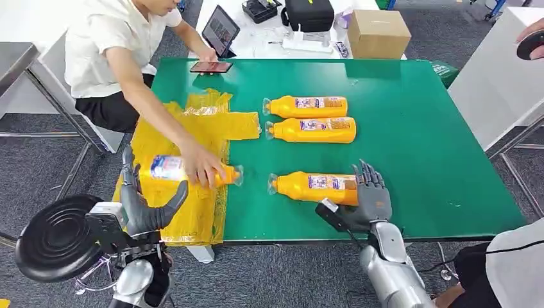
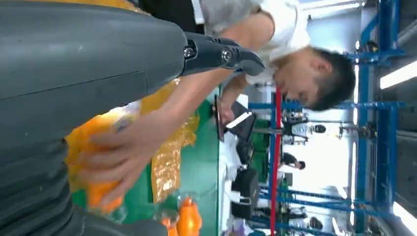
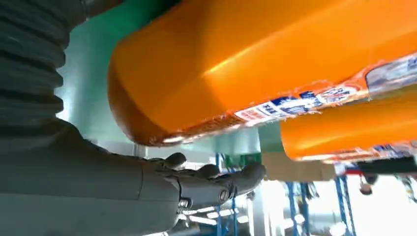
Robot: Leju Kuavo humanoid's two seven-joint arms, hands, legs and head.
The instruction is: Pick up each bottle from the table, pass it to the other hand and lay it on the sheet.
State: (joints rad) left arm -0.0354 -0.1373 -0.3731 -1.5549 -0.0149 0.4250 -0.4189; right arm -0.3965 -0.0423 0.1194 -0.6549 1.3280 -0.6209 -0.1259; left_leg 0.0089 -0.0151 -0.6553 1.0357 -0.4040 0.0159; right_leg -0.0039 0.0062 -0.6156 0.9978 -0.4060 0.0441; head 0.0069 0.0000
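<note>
Three orange bottles lie on the green table [image 1: 410,147]: two side by side at the back [image 1: 308,106] [image 1: 312,129] and one nearer me [image 1: 314,187]. My right hand [image 1: 371,196] stands at the near bottle's base with its fingers straight and apart. The right wrist view shows that base [image 3: 270,64] just above the palm [image 3: 98,177]. Another bottle [image 1: 170,168] is over the yellow sheet [image 1: 205,125], and a person's hand [image 1: 202,167] grips and moves it. My left hand [image 1: 151,205] hovers spread and empty at the sheet's front edge, just short of that bottle [image 2: 101,196].
The person sits at the table's far left corner. A phone [image 1: 210,67] is in the person's hand at the back edge, with a tablet [image 1: 220,29], a black bag [image 1: 309,14] and a cardboard box [image 1: 378,32] behind. A black round stool [image 1: 58,237] stands by my left arm. Another person [image 1: 513,263] is at the near right.
</note>
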